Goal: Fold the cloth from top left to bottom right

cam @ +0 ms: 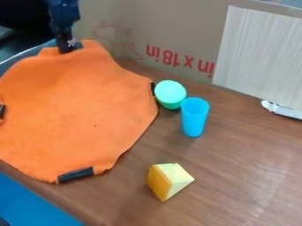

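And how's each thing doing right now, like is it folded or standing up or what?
Orange cloth: spread out, not folded in half
Gripper: at the cloth's top edge
Blue cup: standing upright
Green round thing: beside the cloth's right edge; can't tell if it's right way up
Yellow wedge: resting on the table

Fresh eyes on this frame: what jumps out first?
The big orange cloth spread over the left half, with the black hand at its top edge. Next, the bright blue cup right of the cloth, beside a green rounded object. Then the yellow wedge nearer the camera, at lower centre.
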`<state>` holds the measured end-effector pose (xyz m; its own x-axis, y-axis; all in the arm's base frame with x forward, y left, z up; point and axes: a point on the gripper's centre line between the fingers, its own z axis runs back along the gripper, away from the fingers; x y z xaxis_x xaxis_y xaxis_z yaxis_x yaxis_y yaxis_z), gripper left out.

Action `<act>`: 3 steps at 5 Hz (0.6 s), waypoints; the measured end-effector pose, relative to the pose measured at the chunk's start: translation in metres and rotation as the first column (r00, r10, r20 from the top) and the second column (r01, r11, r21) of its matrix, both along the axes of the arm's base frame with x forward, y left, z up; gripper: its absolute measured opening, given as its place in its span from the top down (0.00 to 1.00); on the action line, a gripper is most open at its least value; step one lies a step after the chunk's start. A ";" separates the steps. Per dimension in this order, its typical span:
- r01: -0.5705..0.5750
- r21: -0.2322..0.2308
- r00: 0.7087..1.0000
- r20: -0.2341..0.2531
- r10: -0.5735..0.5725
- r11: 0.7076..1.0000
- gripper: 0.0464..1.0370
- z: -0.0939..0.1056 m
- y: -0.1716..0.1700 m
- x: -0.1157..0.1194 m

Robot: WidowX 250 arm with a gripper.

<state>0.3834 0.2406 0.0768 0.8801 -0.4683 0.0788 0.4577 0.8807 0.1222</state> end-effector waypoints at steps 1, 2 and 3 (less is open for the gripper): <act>0.019 -0.001 0.999 0.028 -0.019 1.000 0.99 0.015 -0.018 -0.007; 0.059 0.002 0.997 0.041 -0.059 0.998 0.99 0.023 -0.043 -0.020; 0.118 0.012 0.992 0.053 -0.118 0.993 0.99 0.028 -0.074 -0.034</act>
